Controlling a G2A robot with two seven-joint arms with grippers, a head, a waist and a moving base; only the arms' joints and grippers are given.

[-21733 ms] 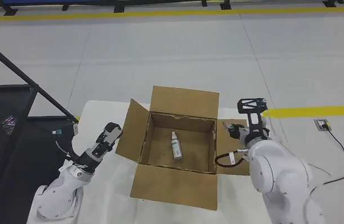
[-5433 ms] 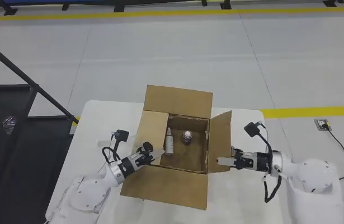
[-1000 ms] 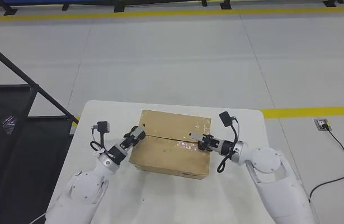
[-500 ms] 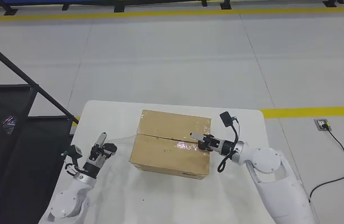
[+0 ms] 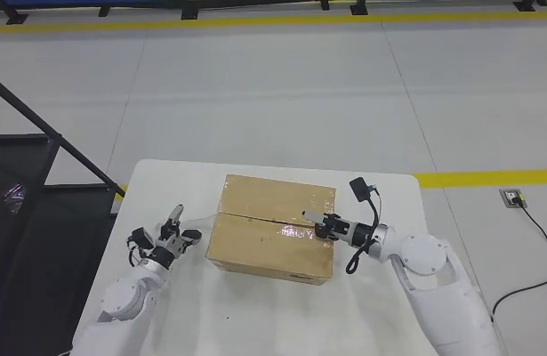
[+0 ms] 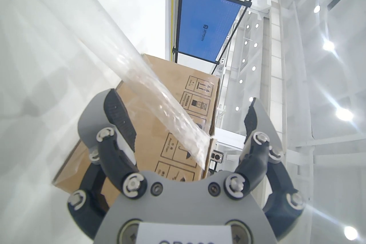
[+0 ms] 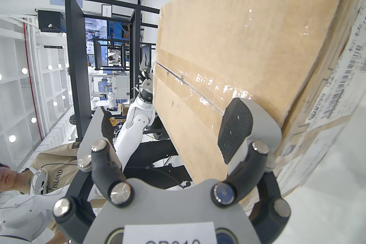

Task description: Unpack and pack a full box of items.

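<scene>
The matt brown cardboard box (image 5: pixel 271 227) wears glossy clear tape (image 7: pixel 200 82); my right tool (image 7: pixel 170 110) has dimpled black rubbery pads (image 7: pixel 234 128) on smooth grey metal.

Closed flaps (image 5: pixel 277 198) hide the inside of the cardboard box (image 5: pixel 271 240); at its 9 o'clock the left gripper (image 6: pixel 182 100) screens part of its side, where a clear strip (image 6: pixel 143 70) blurs the print (image 6: pixel 197 89).

Counter (image 5: pixel 255 320): white, I see it under the left fingers (image 5: pixel 175 214); the box is under the right fingers (image 5: pixel 310 214).
Yellow floor line (image 5: pixel 486 178): out past the right fingers, beyond the counter edge.
Floor socket (image 5: pixel 511 197): just beside that line, with a cable attached.
Black frame (image 5: pixel 42 133): outboard of the left fingers, off the counter.
Blue panel (image 6: pixel 206 30): far ahead of the left fingers.
</scene>
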